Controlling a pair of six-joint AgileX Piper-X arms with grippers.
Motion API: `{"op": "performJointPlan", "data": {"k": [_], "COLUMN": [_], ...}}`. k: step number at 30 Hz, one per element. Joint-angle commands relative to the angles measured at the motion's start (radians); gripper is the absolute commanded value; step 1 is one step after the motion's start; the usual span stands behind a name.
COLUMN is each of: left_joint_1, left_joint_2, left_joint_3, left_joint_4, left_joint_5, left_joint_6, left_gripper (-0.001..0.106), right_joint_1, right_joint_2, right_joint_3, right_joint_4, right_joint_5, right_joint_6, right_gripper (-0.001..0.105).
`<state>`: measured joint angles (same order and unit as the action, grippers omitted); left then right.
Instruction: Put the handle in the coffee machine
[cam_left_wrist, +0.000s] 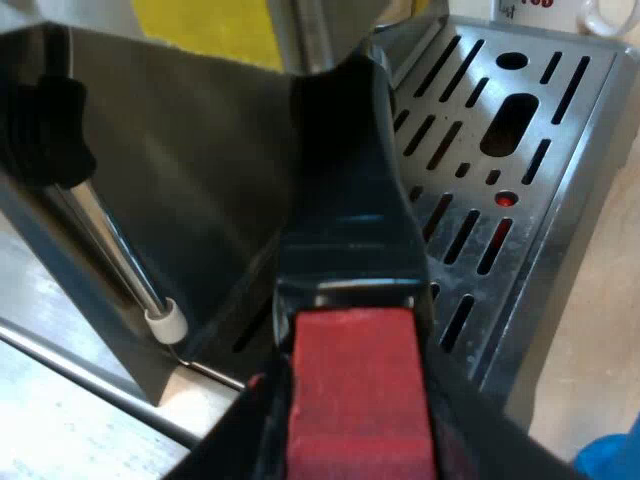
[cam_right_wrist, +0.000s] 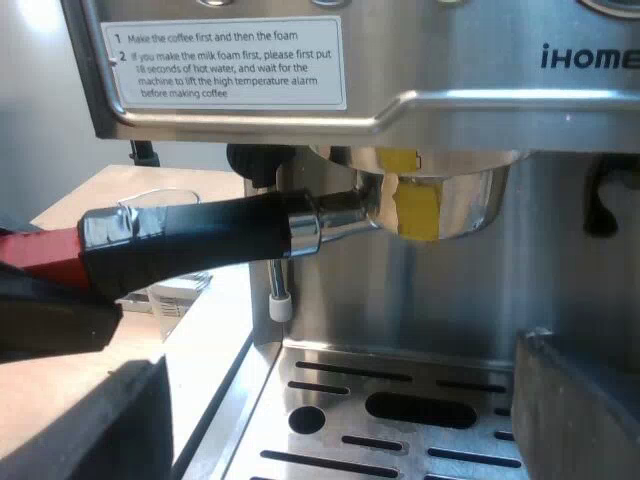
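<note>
Under the brew head of the coffee machine (cam_right_wrist: 450, 70), the handle (cam_right_wrist: 200, 240) has its metal cup (cam_right_wrist: 440, 205) up against the ring. The dark grip sticks out sideways across the machine's front rather than straight out from it. My left gripper (cam_left_wrist: 355, 425) has the red end (cam_left_wrist: 355, 385) clamped between its fingers (cam_left_wrist: 235, 440), closed tight on it with no gap I can see. It sits over the edge of the slotted drip tray (cam_left_wrist: 575, 130), near the steam wand (cam_left_wrist: 120, 260). My right gripper (cam_right_wrist: 335, 415) hangs low in front of the tray, its fingers (cam_right_wrist: 585, 400) spread wide with nothing between them. I judge the step in hand to be the insertion itself. The cup looks raised into the ring but not yet twisted home, though I cannot tell whether its lugs have caught. As I read it, the next move calls for upward pressure while I swing the grip round toward the front until it locks, keeping the sweep clear of the wand. If the lugs have missed, the cup could drop when I let go.
</note>
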<state>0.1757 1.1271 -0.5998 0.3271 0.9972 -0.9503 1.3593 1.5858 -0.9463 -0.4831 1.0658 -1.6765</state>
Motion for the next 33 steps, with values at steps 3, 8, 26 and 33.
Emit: {"op": "performJointPlan", "data": {"k": [3, 8, 26, 33], "left_joint_1": [0.003, 0.003, 0.003, 0.006], "left_joint_2": [-0.022, -0.022, -0.022, -0.022], "left_joint_3": [-0.025, -0.025, -0.025, -0.025], "left_joint_4": [-0.111, -0.116, -0.101, -0.101], "left_joint_5": [0.129, 0.129, 0.184, 0.191], "left_joint_6": [-0.011, -0.011, -0.13, -0.13], "left_gripper": [0.0, 0.0, 0.0, 0.0], "right_joint_1": [-0.007, -0.007, -0.007, -0.007], "right_joint_2": [-0.003, -0.003, -0.003, -0.003], "right_joint_3": [-0.006, -0.006, -0.006, -0.006], "right_joint_4": [-0.014, -0.014, -0.014, -0.007], "right_joint_5": [0.008, 0.008, 0.008, 0.008], "right_joint_6": [-0.011, -0.011, -0.011, -0.011], "right_gripper": [0.071, 0.071, 0.071, 0.071]}}
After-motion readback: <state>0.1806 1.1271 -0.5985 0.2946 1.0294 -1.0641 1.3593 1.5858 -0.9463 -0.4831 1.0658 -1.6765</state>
